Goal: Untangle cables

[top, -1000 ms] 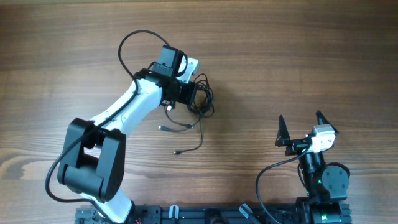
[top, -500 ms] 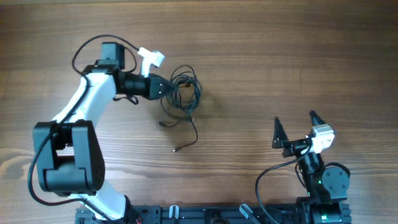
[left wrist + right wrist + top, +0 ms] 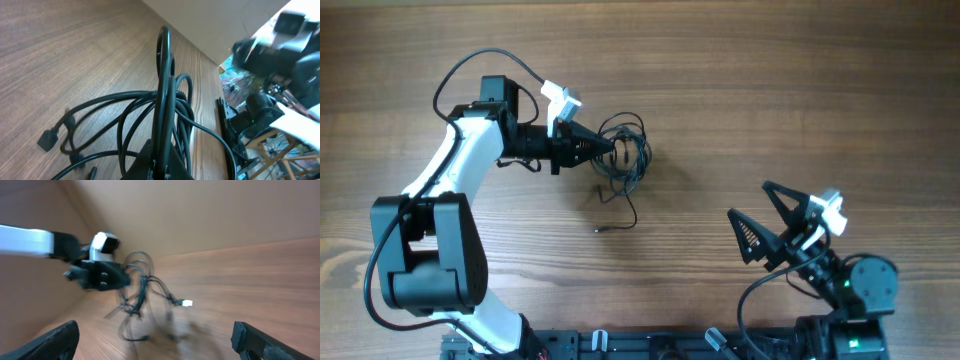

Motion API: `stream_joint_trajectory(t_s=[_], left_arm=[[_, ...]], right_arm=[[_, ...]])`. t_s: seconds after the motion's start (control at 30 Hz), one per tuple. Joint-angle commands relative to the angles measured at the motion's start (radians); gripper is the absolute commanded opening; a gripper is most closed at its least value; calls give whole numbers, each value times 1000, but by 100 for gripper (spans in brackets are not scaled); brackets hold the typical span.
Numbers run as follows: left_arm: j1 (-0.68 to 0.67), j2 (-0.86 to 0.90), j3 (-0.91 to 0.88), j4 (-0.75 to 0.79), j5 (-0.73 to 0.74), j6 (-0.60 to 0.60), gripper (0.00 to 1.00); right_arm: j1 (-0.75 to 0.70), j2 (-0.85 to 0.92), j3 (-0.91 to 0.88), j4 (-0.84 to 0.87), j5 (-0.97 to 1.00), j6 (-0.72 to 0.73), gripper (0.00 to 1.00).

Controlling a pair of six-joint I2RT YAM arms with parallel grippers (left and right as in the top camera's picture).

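A: Where's the tangle of thin black cords [image 3: 628,160]?
B: Left of centre above the brown wooden table [image 3: 770,80], pinched by the left gripper [image 3: 612,153]; right gripper [image 3: 748,200] spread, empty, near right.
A: Handling?
B: Likely light, limp; take the loose plug end [image 3: 597,229].

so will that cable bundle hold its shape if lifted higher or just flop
Probably flop: the cables are thin cords in loose loops, one tail trailing. Likely light: the left end effector seems to pinch only a few strands. Tangled loops may rise together.
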Motion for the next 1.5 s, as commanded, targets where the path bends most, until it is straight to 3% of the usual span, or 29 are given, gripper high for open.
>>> stream_joint_trajectory(t_s=[0.0,0.13,0.23,0.33,0.43,0.47,0.53,0.6,0.77,0.87,1.07,1.47], left_arm=[[1,8,3,-2,45,55,4],[1,8,3,5,45,55,4],[1,8,3,13,44,55,4],[1,8,3,25,32,55,4],[1,8,3,31,30,55,4],[1,8,3,32,30,55,4],[1,8,3,31,30,55,4],[1,8,3,32,30,55,4],[0,8,3,39,31,55,4],[0,8,3,42,31,53,4],[0,8,3,59,31,21,4],[0,8,3,59,31,21,4]], right_arm=[[-3,209,163,0,-171,3,100],[3,483,293,-39,-316,53,100],[62,673,313,5,-319,135,100],[125,807,313,123,-317,221,100],[180,927,313,291,-309,430,99],[209,959,313,341,-307,458,89],[270,1020,313,412,-289,507,52],[314,1057,313,417,-247,558,25],[416,1144,313,422,-145,764,15],[444,1150,313,479,-146,798,18],[500,1150,313,595,-92,840,38],[546,1150,313,585,18,841,41]])
